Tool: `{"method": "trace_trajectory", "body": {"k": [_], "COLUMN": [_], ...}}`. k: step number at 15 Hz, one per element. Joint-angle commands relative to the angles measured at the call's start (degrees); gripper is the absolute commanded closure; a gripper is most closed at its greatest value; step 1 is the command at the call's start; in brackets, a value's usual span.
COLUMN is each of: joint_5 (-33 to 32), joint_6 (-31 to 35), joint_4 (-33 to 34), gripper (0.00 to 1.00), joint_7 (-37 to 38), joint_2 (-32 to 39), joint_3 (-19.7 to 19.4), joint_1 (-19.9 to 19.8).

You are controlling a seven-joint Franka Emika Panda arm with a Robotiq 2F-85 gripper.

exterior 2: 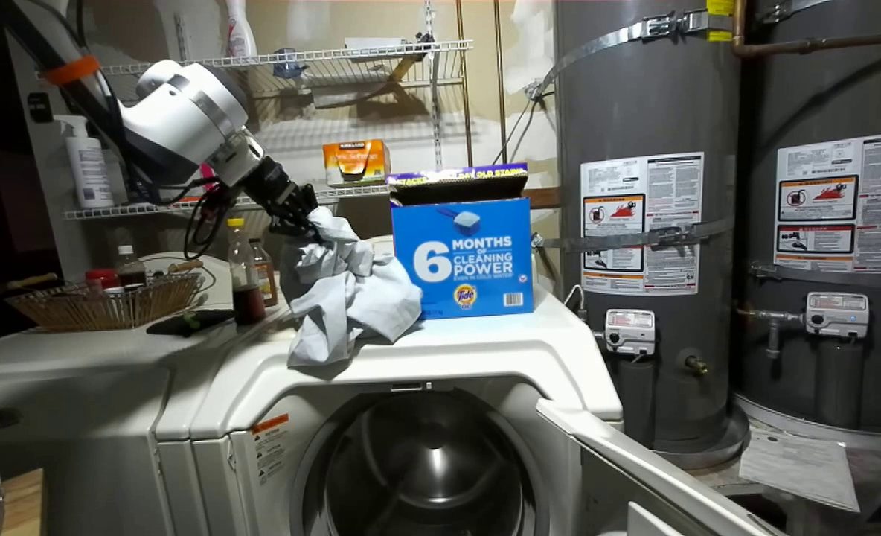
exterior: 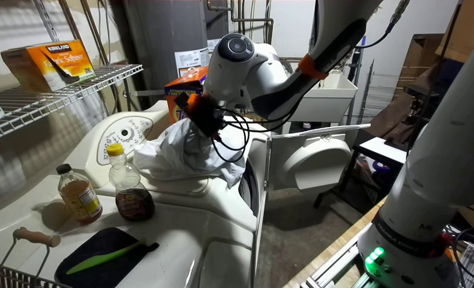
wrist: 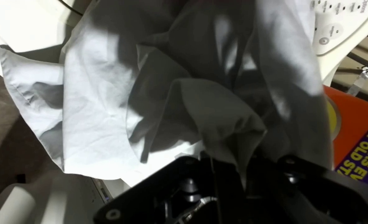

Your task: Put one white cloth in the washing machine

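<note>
A crumpled white cloth (exterior: 169,156) lies heaped on top of the washing machine (exterior: 225,206); it also shows in an exterior view (exterior 2: 370,294) and the wrist view (wrist: 94,124). I cannot tell whether the heap is one cloth or more. My gripper (exterior 2: 308,223) is at the cloth's top, pointing down. In the wrist view my gripper (wrist: 229,169) is shut on a narrow fold of it. The rest of the cloth bunches below, on the machine top. The machine's round door (exterior: 323,164) stands open, and its metal drum (exterior 2: 425,461) shows below the cloth.
A Tide box (exterior 2: 463,260) stands right beside the cloth. A syrup bottle (exterior: 135,202) and a juice bottle (exterior: 81,198) stand near it. A black mat (exterior: 101,256) with a green knife and a wire basket (exterior 2: 113,301) lie beyond. A wire shelf (exterior: 113,76) hangs on the wall.
</note>
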Motion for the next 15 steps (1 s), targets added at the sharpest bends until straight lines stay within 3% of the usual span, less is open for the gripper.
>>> {"method": "trace_trajectory", "body": {"k": [1,5,9,11,15], "joint_5": [3.0,12.6,19.6,20.2,26.2], "joint_6": [1.8,7.5,8.7,6.0,0.7], "joint_4": [-0.1,-2.1,-3.3,-2.5,1.5], "gripper": [0.99,0.99,0.99,0.99,0.99], "joint_7": [-2.1,-11.0,-20.5,-28.0,-46.2], "joint_2": [2.4,6.3,8.4,7.5,9.7], "joint_3": [-1.0,-3.4,-4.6,-4.4,-3.5], "joint_1": [-0.6,-2.0,-4.3,-5.0,-2.7]}}
